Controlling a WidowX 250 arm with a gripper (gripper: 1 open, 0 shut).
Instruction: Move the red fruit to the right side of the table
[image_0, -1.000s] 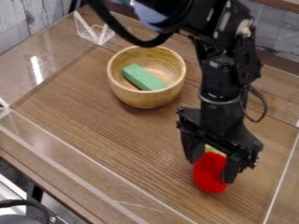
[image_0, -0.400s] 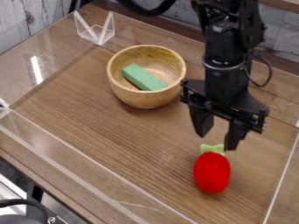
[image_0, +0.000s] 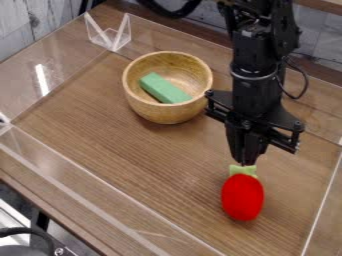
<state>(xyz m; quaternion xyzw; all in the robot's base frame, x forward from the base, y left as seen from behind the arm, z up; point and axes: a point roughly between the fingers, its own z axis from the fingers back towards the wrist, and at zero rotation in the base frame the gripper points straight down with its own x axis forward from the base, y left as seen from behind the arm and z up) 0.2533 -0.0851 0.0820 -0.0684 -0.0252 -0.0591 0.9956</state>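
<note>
pale wall panels (image_0: 34, 25); glossy reflections

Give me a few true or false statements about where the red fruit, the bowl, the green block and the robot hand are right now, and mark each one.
1. The red fruit lies on the table. True.
2. The hand is holding the fruit off the table. False: the hand is just above the fruit, which rests on the wood.
3. The green block lies inside the wooden bowl. True.
4. The fruit is inside the bowl. False: it lies apart from the bowl, nearer the table's right edge.
5. The hand points down. True.
</note>
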